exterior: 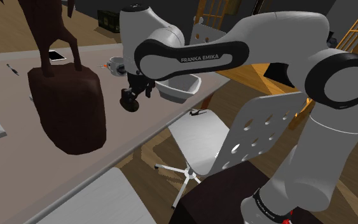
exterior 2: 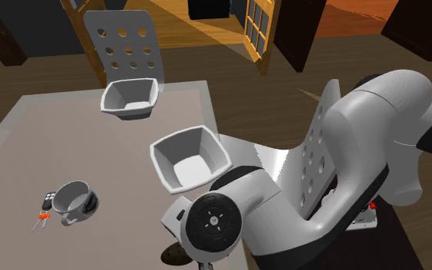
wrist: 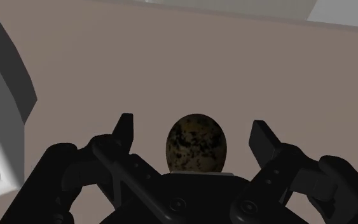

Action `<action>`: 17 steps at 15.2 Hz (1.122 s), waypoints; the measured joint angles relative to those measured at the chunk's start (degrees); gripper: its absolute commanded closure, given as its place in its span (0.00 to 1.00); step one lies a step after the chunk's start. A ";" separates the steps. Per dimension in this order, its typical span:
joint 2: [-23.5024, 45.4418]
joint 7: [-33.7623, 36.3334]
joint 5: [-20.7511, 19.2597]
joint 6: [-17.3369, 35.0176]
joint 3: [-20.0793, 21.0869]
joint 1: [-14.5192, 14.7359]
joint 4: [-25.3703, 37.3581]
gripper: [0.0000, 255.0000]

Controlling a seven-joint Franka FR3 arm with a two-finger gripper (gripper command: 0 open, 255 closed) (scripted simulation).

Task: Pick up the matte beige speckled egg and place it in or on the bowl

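A beige egg with dark speckles (wrist: 196,145) lies on the brownish-grey table (wrist: 171,63), between the two black fingers of my gripper (wrist: 193,132). The fingers stand wide apart and neither touches the egg. In the shoulder view the gripper (exterior: 133,97) hangs low over the table near its edge, pointing down. A white square bowl (exterior 2: 189,157) sits just beside the arm; its rim (exterior: 182,88) peeks out under the forearm. A second white bowl (exterior 2: 132,98) stands farther along the table.
A big dark-brown statue (exterior: 66,111) stands on the table at the shoulder view's left. A grey mug (exterior 2: 74,201) and a key fob (exterior 2: 45,204) lie nearby. A white perforated chair (exterior: 199,137) stands off the table's edge.
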 measured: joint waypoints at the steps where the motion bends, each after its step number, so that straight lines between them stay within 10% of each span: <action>1: -0.02 -0.02 -0.01 0.28 -0.04 -0.07 -0.30 0.00; 6: 0.11 0.03 -0.08 0.57 -0.07 -0.09 -0.43 0.00; 7: 0.11 0.03 -0.08 0.57 -0.07 -0.09 -0.43 1.00; 16: 0.11 0.03 -0.08 0.57 -0.07 -0.09 -0.43 1.00; 17: 0.11 0.03 -0.08 0.57 -0.07 -0.09 -0.43 0.00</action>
